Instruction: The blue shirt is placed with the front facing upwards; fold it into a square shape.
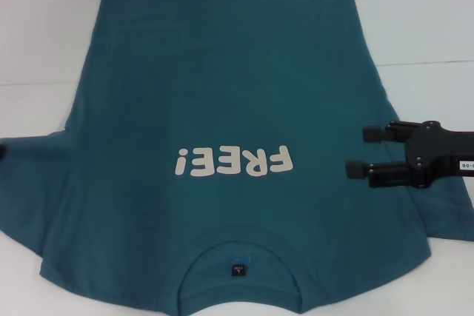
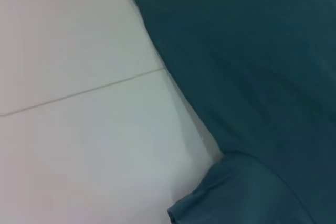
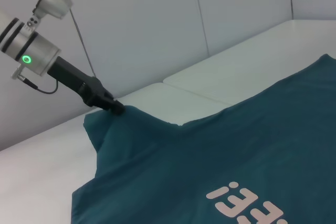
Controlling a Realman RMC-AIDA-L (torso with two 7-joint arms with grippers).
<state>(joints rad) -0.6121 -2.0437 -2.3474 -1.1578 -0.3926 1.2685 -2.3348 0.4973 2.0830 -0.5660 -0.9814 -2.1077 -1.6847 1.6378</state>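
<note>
The blue shirt (image 1: 222,94) lies spread flat on the white table (image 1: 44,35), front up, with the white "FREE!" lettering (image 1: 234,160) and the collar with its dark label (image 1: 238,269) at the near edge. My right gripper (image 1: 358,152) is open, its two black fingers over the shirt's right side near the sleeve. My left gripper (image 3: 116,108) shows in the right wrist view at the tip of the left sleeve (image 3: 97,124), shut on the cloth, which rises to it. Only a dark speck of it (image 1: 2,152) shows in the head view.
Bare white table (image 2: 79,129) surrounds the shirt on the left, right and far sides, with a thin seam line (image 1: 422,64) across it. A pale wall (image 3: 131,24) stands behind the table's left side.
</note>
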